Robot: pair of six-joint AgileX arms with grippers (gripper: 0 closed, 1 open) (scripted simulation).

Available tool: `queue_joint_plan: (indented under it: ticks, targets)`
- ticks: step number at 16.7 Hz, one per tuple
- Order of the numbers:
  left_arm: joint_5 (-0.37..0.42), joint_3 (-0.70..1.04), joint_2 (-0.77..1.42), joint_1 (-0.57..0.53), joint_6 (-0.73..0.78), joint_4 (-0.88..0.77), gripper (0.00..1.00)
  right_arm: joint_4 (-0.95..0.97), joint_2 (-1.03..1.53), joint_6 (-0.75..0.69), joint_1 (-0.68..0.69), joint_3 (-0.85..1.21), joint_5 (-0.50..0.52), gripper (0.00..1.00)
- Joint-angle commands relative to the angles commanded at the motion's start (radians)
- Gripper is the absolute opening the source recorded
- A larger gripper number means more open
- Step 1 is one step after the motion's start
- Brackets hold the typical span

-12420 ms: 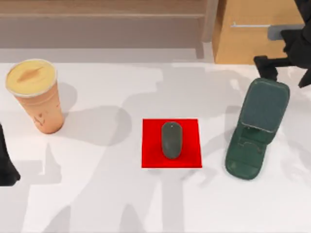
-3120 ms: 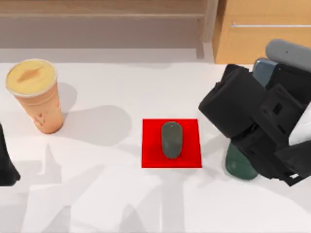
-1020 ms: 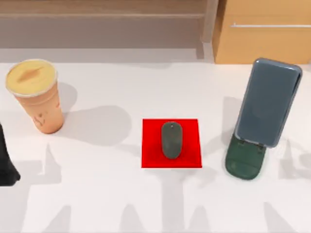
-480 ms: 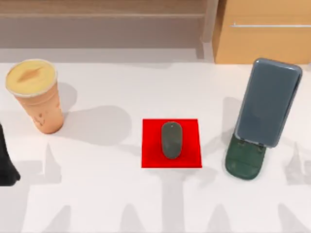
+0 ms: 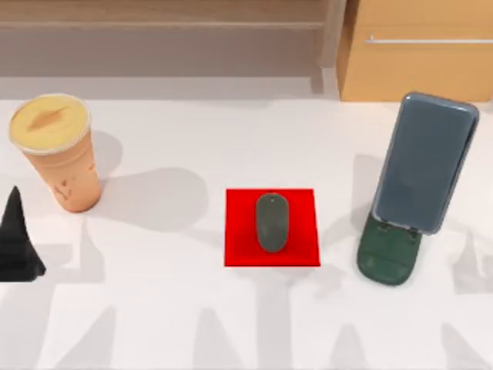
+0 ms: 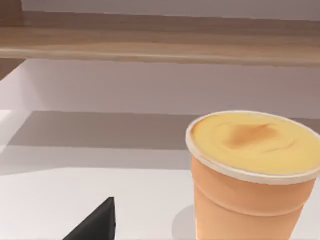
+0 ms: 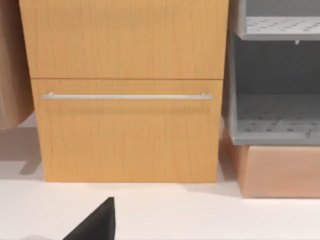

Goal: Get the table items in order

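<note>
Top view: mouse (image 5: pixel 272 222) is lying on the red square (image 5: pixel 300 250), phone (image 5: pixel 424 163) is leaning on the green stand (image 5: pixel 387 260); both look placed. Cup (image 5: pixel 58 152) is standing at the desk's (image 5: pixel 192 324) left, likely still pending. Left pincer (image 5: pixel 17 247) is sitting just beside the cup, not touching; its spread I cannot tell.

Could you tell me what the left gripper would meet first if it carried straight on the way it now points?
Most likely the orange paper cup: in the left wrist view it stands just ahead of the left gripper, slightly off-centre, so contact could be glancing. Depth is unclear.
</note>
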Motion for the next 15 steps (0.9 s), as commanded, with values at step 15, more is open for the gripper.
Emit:
queue_joint_plan:
  ticks: [15]
  targets:
    - [-0.108, 0.162, 1.336, -0.153, -0.037, 0.963, 1.00, 0.000, 0.000, 0.000, 0.000, 0.000, 0.000, 1.00]
